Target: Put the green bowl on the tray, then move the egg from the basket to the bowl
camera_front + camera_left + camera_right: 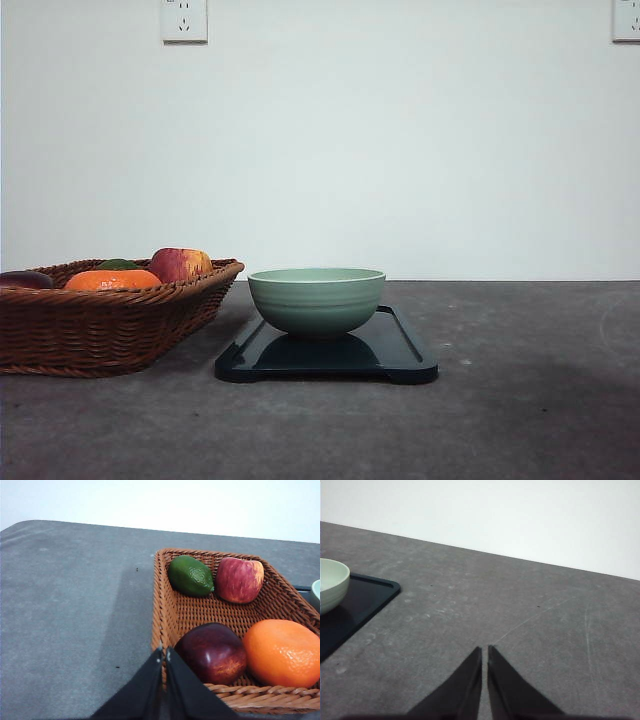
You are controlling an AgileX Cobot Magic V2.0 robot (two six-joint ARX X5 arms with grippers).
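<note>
The green bowl (pixel 316 298) stands upright on the dark tray (pixel 400 352) in the middle of the table. Left of it sits the wicker basket (pixel 110 325), and the egg is out of view. In the left wrist view my left gripper (pixel 164 650) is shut with nothing in it, hovering just outside the basket's near corner (pixel 159 605). My right gripper (pixel 484 649) is also shut and empty over bare table, well off to the side of the tray (pixel 365 597) and bowl (pixel 331 582).
The basket holds a lime (pixel 190 576), a red-yellow apple (pixel 239 579), a dark red fruit (pixel 213 652) and an orange (pixel 283 652). Grey tabletop (pixel 530 400) stretches right of the tray. A white wall with sockets (pixel 184 19) is behind.
</note>
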